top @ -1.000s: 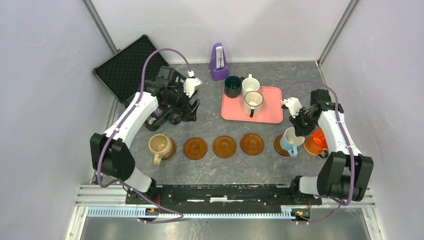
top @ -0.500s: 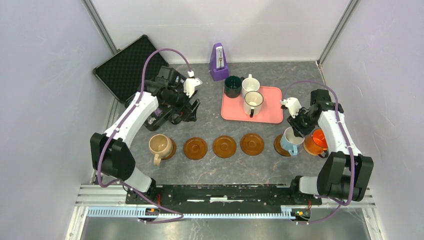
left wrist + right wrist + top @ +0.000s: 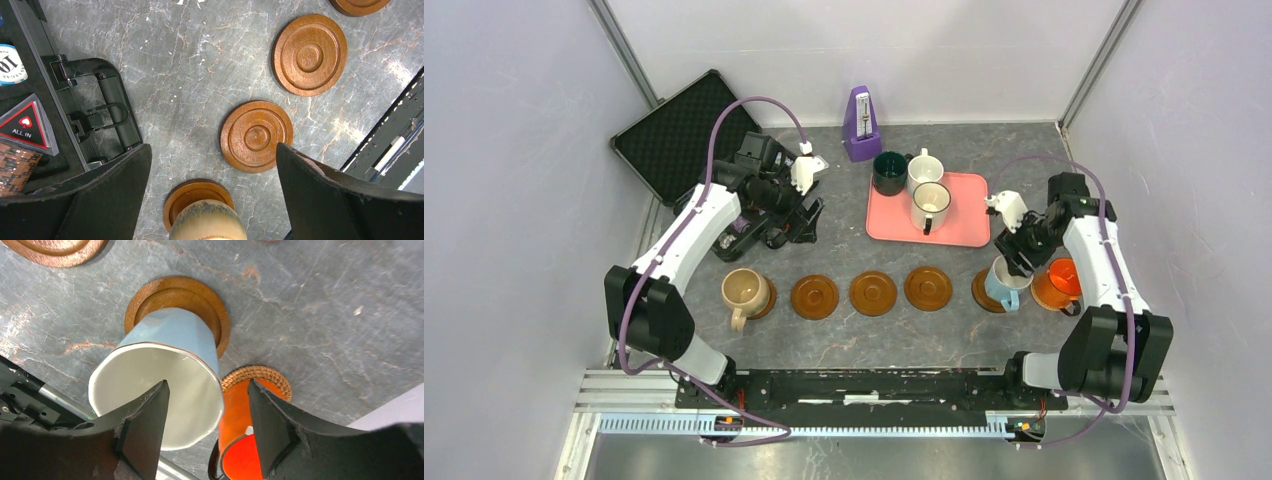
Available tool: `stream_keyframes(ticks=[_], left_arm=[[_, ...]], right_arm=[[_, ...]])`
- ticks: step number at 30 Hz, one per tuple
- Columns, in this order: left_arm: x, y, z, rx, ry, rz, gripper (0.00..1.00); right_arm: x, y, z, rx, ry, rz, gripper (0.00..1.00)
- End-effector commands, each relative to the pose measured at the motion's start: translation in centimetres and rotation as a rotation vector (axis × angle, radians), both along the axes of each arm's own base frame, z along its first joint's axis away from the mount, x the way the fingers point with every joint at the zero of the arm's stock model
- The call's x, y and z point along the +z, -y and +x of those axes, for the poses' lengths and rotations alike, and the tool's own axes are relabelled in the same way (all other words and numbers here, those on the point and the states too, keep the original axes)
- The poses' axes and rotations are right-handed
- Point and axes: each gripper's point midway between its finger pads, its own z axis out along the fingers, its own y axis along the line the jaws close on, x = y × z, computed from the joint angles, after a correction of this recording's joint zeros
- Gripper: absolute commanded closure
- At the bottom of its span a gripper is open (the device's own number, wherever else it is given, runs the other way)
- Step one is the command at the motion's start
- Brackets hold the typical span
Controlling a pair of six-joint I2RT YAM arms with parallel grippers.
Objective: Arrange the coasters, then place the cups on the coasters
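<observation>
coasters [image 3: 873,293] — row of six | tan cup [image 3: 746,291], blue cup [image 3: 1002,283], orange cup [image 3: 1056,285] seated | green cup [image 3: 889,172], white cups [image 3: 930,203] at tray [image 3: 964,228]

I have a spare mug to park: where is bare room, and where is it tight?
The three middle coasters are bare. Open tabletop lies between that row and the arm bases, and between left arm and pink tray, whose right side is free. Tight: the right end effector hangs open at the blue mug beside the orange mug.
</observation>
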Motion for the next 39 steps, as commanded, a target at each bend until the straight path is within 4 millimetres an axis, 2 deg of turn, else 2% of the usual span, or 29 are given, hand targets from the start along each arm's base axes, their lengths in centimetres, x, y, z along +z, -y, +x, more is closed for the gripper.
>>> stream_keyframes(ticks=[1,5,7,11,14,16,19,20,24,27,29,32,35,39], left_arm=[[0.9,0.3,-0.1,0.014,0.013,-0.023,0.00],[1.1,0.4,0.1,0.013,0.022,-0.023,0.00],[1.2,0.4,0.3,0.018,0.026,-0.020,0.00],[1.3,0.6,0.9,0.058,0.008,-0.029,0.00],[1.2,0.5,1.5,0.103,0.005,-0.024,0.00],[1.5,0.2,1.9,0.139,0.012,-0.020,0.00],[2.4,0.4,2.3,0.187,0.038,-0.054,0.00],[2.9,0.7,2.5,0.204,0.046,-0.080,0.00],[4.2,1.7,4.8,0.345,0.107,-0.139,0.00],[3.9,1.8,6.3,0.469,0.126,-0.098,0.00],[3.4,0.7,7.4,0.595,0.129,-0.067,0.00],[3.0,-1.5,8.0,0.749,0.145,-0.007,0.00],[2.8,-3.3,7.4,0.837,0.161,0.038,0.00],[3.2,-4.9,6.3,0.877,0.196,0.064,0.00]], right_arm=[[3.8,-0.6,1.0,0.047,0.085,0.023,0.33],[5.2,-1.1,1.2,0.074,0.106,0.045,0.26],[6.2,-2.0,2.0,0.064,0.136,0.098,0.22],[8.5,-4.2,6.1,-0.040,0.215,0.214,0.18],[9.2,-6.5,8.9,-0.091,0.242,0.264,0.18],[9.0,-7.5,9.9,-0.109,0.253,0.273,0.18],[8.1,-7.0,11.1,-0.152,0.270,0.231,0.17],[7.8,-7.6,11.3,-0.151,0.268,0.233,0.17],[7.5,-7.6,12.7,-0.214,0.285,0.242,0.14],[7.1,-8.4,12.7,-0.250,0.272,0.271,0.07],[6.6,-9.9,12.4,-0.292,0.263,0.275,0.08],[5.4,-11.6,11.8,-0.392,0.252,0.246,0.12],[4.0,-13.6,11.1,-0.451,0.229,0.232,0.15],[2.6,-15.2,11.5,-0.492,0.201,0.233,0.19]])
